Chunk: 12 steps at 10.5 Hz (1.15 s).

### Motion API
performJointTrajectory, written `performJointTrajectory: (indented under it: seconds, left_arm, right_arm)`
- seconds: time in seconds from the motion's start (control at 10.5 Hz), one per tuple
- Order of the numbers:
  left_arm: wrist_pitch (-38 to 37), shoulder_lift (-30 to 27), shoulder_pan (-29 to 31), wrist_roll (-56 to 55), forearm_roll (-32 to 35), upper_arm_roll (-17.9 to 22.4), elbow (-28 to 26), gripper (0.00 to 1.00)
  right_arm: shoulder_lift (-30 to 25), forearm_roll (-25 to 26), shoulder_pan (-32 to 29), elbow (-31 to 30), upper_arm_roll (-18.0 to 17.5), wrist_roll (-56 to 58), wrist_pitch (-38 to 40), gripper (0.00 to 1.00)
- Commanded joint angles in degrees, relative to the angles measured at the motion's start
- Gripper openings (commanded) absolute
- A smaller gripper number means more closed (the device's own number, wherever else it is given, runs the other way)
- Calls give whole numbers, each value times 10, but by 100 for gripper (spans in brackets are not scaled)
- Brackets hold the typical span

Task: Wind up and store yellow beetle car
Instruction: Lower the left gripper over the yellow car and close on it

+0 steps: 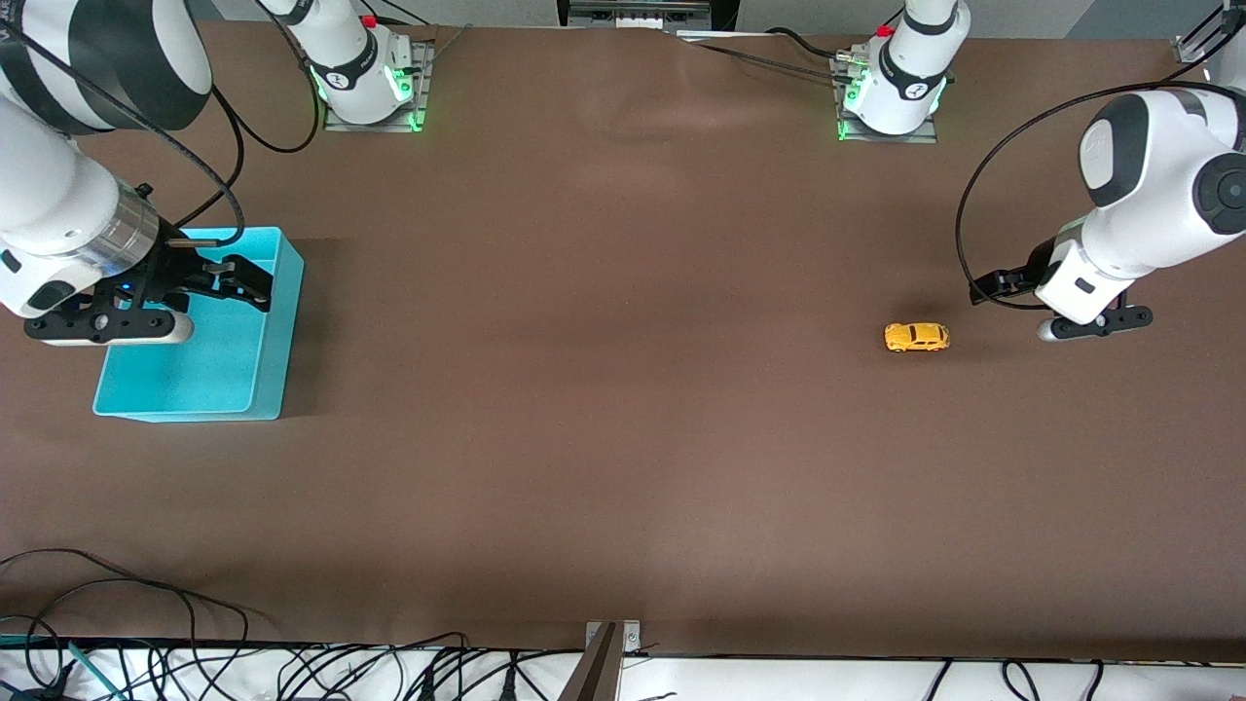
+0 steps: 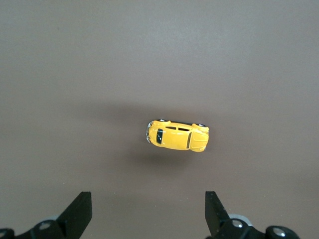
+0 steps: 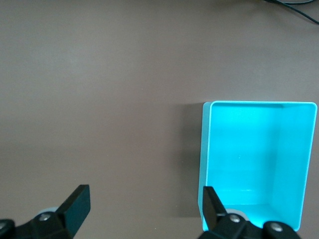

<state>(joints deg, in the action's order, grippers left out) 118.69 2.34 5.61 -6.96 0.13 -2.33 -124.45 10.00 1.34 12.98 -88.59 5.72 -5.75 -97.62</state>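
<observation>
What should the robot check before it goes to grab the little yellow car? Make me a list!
1. Yellow car on its wheels on the table: ok.
2. Nothing touching or crowding the car: ok.
3. Left claw open: ok, fingers wide apart, nothing held.
4. Left claw lined up with the car: not ok, it is up beside the car, toward the left arm's end of the table.
5. Turquoise bin empty and ready: ok, only its bare floor shows in the right wrist view.
6. Right claw out of the way: ok, open, waiting over the bin's edge.
</observation>
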Motion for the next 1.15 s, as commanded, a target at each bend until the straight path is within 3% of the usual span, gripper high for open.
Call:
performJointTrajectory:
  seconds: [0.0,0.29,0.67,1.05]
  left_arm:
    - [75,-19,3,12,12,-1,-67,100]
    - [117,-17,-6,43,12,-2,-100,100]
    - [131,-10,-6,314,2,-2,-122,100]
    - [150,41,-14,545,3,-2,-122,100]
  right_arm:
    - [-5,2,-2,-7,3,-7,-7,100]
    - [-7,1,-2,-6,3,-7,-4,100]
    - [-5,0,-3,-7,14,-8,-7,100]
    - [-6,-21,-8,-3,20,-8,-9,100]
